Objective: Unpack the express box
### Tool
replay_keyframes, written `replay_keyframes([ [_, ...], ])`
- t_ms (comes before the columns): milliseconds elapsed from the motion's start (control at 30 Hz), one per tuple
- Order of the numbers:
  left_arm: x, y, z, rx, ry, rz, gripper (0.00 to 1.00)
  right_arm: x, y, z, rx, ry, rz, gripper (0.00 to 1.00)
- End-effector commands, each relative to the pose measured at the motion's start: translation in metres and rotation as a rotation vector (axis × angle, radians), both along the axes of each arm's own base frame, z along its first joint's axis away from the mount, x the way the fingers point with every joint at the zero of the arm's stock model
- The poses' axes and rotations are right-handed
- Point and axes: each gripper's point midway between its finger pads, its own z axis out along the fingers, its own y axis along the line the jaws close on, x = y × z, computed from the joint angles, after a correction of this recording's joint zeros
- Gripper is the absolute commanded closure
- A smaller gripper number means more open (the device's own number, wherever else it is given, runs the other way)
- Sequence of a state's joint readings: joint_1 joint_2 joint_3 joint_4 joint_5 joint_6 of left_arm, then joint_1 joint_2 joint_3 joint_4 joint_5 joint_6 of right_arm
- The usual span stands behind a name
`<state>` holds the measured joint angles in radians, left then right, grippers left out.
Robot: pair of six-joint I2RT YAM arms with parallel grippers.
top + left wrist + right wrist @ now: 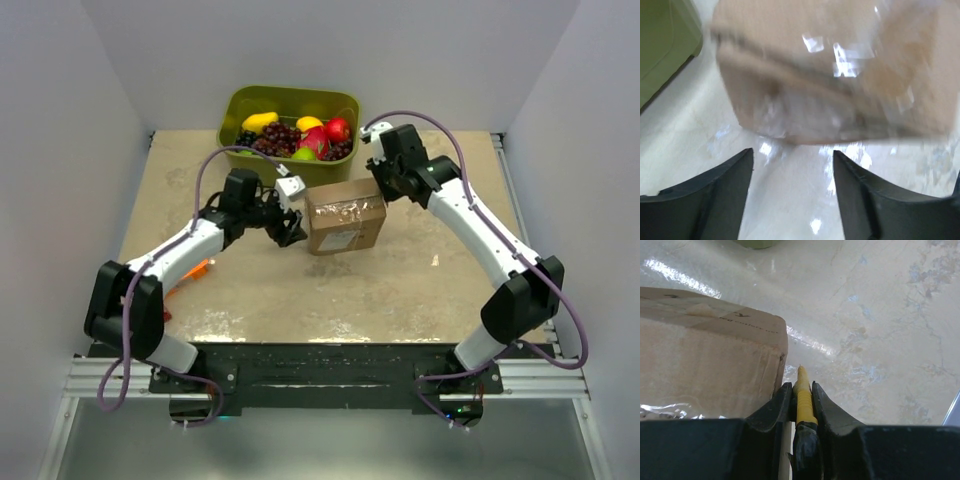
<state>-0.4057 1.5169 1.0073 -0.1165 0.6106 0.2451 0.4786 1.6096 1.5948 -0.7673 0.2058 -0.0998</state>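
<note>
The express box (345, 216) is sitting near the middle of the counter (400, 290), its taped top facing up and a white label showing on its near side. At the box's 11 o'clock, against the far edge, a green bin (240, 105) is holding fruit (300, 138).

The left tool (792, 155) is hovering at the box's 9 o'clock, just beside its left face. In the left wrist view its two dark fingers (725, 185) are standing wide apart with only bare counter between them. The box is filling the frame just ahead of them, blurred, with glossy tape across it. Whether the fingertips are touching the cardboard cannot be told.

The right tool (802, 386) is sitting at the box's 1 o'clock, by the far right corner. Its fingers are pressing tight on a slim yellow stick (804, 407), whose pointed tip is poking out past the fingertips. The tip is lying just beside the box's vertical corner edge, over the counter. What the stick is cannot be told.

An orange item (198, 269) is lying at the box's 8 o'clock, partly hidden under the left arm.
</note>
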Motion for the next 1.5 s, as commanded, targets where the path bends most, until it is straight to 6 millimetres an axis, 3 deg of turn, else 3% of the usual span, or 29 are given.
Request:
replay_keyframes([
  [0, -0.014, 0.035, 0.044, 0.077, -0.152, -0.109, 0.27, 0.012, -0.034, 0.027, 0.077, -0.044, -0.106, 1.00],
  [33, -0.027, 0.044, 0.042, 0.113, -0.115, -0.131, 0.26, 0.016, -0.044, 0.030, 0.080, -0.051, -0.131, 1.00],
  [100, -0.028, 0.042, 0.072, 0.113, -0.192, -0.196, 0.23, 0.027, -0.071, 0.040, 0.107, -0.085, -0.198, 1.00],
  [133, -0.032, 0.042, 0.081, 0.107, -0.185, -0.207, 0.22, 0.032, -0.074, 0.046, 0.145, -0.104, -0.206, 1.00],
  [167, -0.024, 0.036, 0.111, 0.077, -0.242, -0.208, 0.21, 0.037, -0.085, 0.051, 0.176, -0.119, -0.233, 1.00],
  [200, -0.024, 0.029, 0.130, 0.025, -0.235, -0.209, 0.20, 0.037, -0.088, 0.060, 0.220, -0.137, -0.239, 1.00],
  [267, -0.005, 0.014, 0.177, -0.055, -0.317, -0.200, 0.15, 0.041, -0.082, 0.078, 0.372, -0.191, -0.224, 1.00],
  [333, 0.011, -0.004, 0.206, -0.129, -0.332, -0.164, 0.12, 0.034, -0.077, 0.107, 0.467, -0.274, -0.201, 1.00],
  [400, 0.031, -0.025, 0.215, -0.179, -0.281, -0.157, 0.11, 0.034, -0.075, 0.126, 0.549, -0.348, -0.179, 1.00],
  [433, 0.048, -0.036, 0.202, -0.192, -0.233, -0.148, 0.11, 0.031, -0.073, 0.145, 0.614, -0.393, -0.179, 1.00],
  [500, 0.054, -0.056, 0.212, -0.261, -0.209, -0.154, 0.10, 0.026, -0.069, 0.150, 0.681, -0.390, -0.164, 1.00],
  [533, 0.059, -0.065, 0.200, -0.264, -0.179, -0.159, 0.10, 0.024, -0.066, 0.160, 0.740, -0.405, -0.160, 1.00],
  [600, 0.060, -0.081, 0.193, -0.272, -0.145, -0.172, 0.09, 0.022, -0.068, 0.155, 0.808, -0.383, -0.165, 1.00],
  [633, 0.066, -0.087, 0.178, -0.266, -0.106, -0.171, 0.09, 0.022, -0.068, 0.162, 0.877, -0.393, -0.169, 1.00],
  [667, 0.068, -0.090, 0.175, -0.273, -0.079, -0.165, 0.09, 0.023, -0.072, 0.152, 0.902, -0.369, -0.185, 1.00],
  [733, 0.075, -0.095, 0.160, -0.260, -0.044, -0.161, 0.09, 0.025, -0.079, 0.151, 0.982, -0.347, -0.205, 1.00],
  [800, 0.073, -0.098, 0.151, -0.253, -0.021, -0.184, 0.09, 0.027, -0.085, 0.136, 1.026, -0.314, -0.241, 1.00],
  [967, 0.065, -0.101, 0.121, -0.231, 0.064, -0.212, 0.11, 0.018, -0.061, 0.109, 1.111, -0.159, -0.133, 1.00],
  [1133, 0.053, -0.101, 0.099, -0.232, 0.141, -0.243, 0.16, 0.009, -0.049, 0.102, 1.157, -0.127, -0.057, 1.00],
  [1467, 0.048, -0.100, 0.091, -0.237, 0.168, -0.254, 0.19, 0.010, -0.050, 0.090, 1.199, -0.098, -0.114, 1.00],
])
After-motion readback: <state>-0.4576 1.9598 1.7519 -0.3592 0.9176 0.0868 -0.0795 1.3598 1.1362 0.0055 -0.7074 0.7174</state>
